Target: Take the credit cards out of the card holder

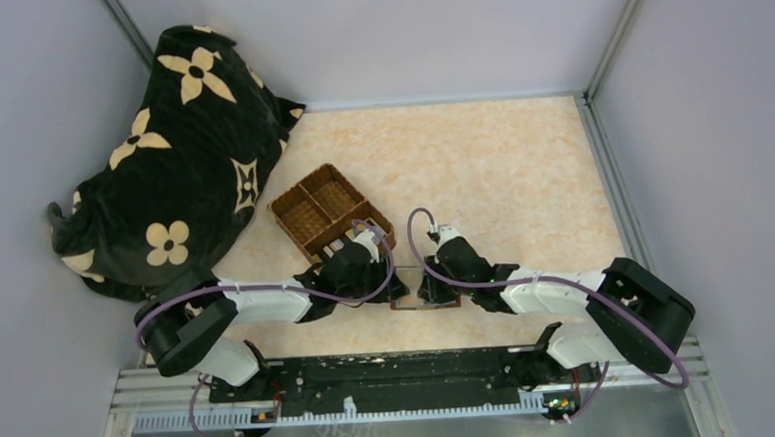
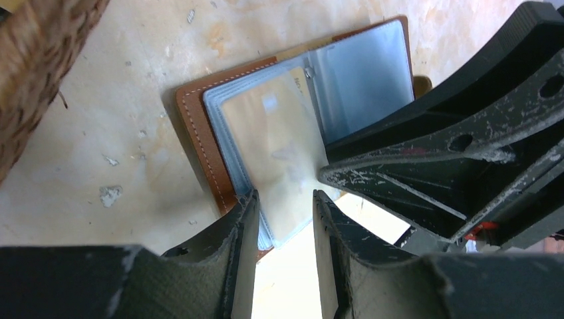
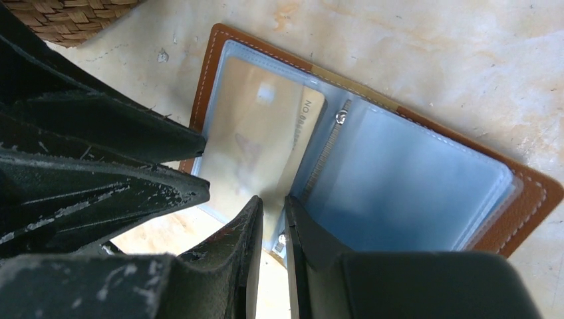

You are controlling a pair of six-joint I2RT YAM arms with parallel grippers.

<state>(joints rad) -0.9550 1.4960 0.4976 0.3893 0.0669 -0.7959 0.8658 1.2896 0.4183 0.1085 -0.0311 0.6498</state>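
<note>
Two arms are seen meeting over the card holder (image 1: 425, 304) (image 2: 196, 126) (image 3: 529, 196). It lies opened flat on the desk (image 1: 501, 172), near the front edge and just in front of the wicker tray (image 1: 302, 183) (image 2: 40, 66) (image 3: 73, 20). One gold-tan credit card (image 2: 273, 139) (image 3: 256, 133) is seen inside a clear plastic sleeve on the holder's left half. Grey-blue sleeves are seen on the other half.

The left gripper (image 1: 399, 290) (image 2: 284, 222) is placed at the sleeve's outer edge. Its jaws are released and parted, with the sleeve's near corner in the gap.

The right gripper (image 1: 429, 291) (image 3: 274, 222) is set at the near end of the spine. Its jaws are nearly together, with the sleeve edges between them. Whether anything is clenched cannot be told.

A black blanket (image 1: 180, 159) with cream flowers is bunched at the desk's far left.
</note>
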